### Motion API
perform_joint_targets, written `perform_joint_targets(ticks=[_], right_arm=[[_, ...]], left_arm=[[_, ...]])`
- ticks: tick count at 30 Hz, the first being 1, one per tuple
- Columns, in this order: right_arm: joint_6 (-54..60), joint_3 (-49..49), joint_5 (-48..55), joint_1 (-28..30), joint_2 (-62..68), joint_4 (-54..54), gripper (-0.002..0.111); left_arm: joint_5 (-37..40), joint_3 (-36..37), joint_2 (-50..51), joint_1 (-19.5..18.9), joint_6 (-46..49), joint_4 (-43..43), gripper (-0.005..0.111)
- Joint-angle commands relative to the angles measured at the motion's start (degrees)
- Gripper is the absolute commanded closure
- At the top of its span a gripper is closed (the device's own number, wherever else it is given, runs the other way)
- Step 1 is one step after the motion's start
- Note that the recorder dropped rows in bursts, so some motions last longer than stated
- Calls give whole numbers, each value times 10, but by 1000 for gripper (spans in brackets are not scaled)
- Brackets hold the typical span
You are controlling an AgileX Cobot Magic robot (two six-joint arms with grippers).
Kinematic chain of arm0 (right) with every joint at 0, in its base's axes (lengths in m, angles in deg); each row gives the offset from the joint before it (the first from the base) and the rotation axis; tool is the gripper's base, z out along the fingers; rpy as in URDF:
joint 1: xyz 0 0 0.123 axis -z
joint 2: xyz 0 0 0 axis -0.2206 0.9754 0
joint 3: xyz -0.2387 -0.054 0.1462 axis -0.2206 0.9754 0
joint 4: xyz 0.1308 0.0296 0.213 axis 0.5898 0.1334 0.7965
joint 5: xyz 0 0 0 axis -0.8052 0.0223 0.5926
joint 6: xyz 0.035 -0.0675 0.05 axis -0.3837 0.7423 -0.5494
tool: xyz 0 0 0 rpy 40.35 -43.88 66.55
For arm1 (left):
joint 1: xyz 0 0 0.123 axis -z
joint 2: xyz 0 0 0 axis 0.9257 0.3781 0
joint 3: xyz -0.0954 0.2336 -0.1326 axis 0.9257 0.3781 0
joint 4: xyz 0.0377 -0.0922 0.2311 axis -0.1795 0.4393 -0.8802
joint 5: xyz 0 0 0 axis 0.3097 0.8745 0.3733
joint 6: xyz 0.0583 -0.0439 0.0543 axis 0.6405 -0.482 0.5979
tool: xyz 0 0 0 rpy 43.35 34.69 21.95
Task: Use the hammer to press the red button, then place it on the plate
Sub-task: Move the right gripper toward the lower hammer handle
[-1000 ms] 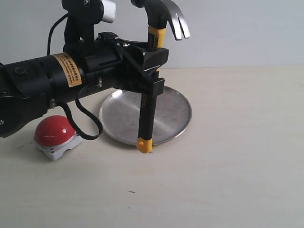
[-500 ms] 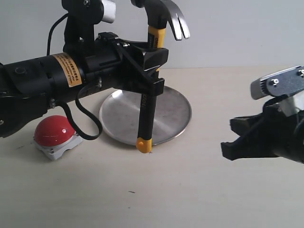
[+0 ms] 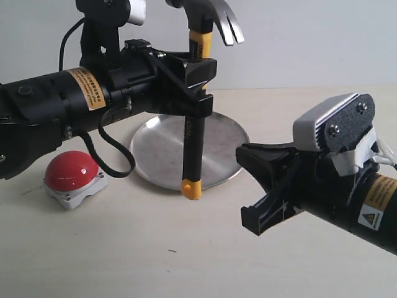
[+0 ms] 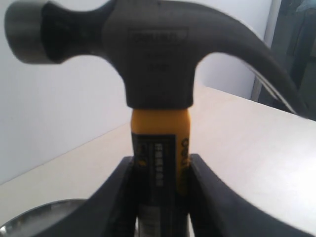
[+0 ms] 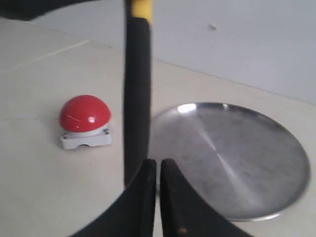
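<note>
The hammer [image 3: 193, 143] hangs upright, dark head [image 4: 148, 54] up and yellow end just in front of the plate's near rim. My left gripper [image 3: 200, 87] is shut on its handle below the head, and the fingers [image 4: 212, 197] press both sides of the yellow-and-black grip. The silver plate [image 3: 217, 146] lies behind the handle. The red button [image 3: 70, 170] sits on its grey base, left of the plate and under the left arm. My right gripper [image 3: 240, 151] is shut and empty, its tip a short way right of the lower handle [image 5: 137, 98], pointing at it.
A black cable [image 3: 115, 155] loops down from the left arm between the button and the plate. The right wrist view shows the button [image 5: 85, 113] left of the handle and the plate [image 5: 237, 158] right of it. A pale wall stands behind the table.
My right arm came in from the right edge and now reaches close to the hammer's lower handle. The left arm and hammer shifted only slightly.
</note>
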Motion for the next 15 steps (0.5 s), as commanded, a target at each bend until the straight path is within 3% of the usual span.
perform_joint_targets(ticks=[1, 9, 15], right_arm=[[-51, 10, -39, -2, 4, -45, 89], [-51, 10, -105, -2, 62, -45, 39], [-51, -9, -141, -2, 98, -38, 35]], left_arm=[[-49, -9, -6, 1, -7, 15, 107], [-69, -9, -6, 1, -96, 13, 107], [-70, -9, -6, 1, -96, 10, 107]])
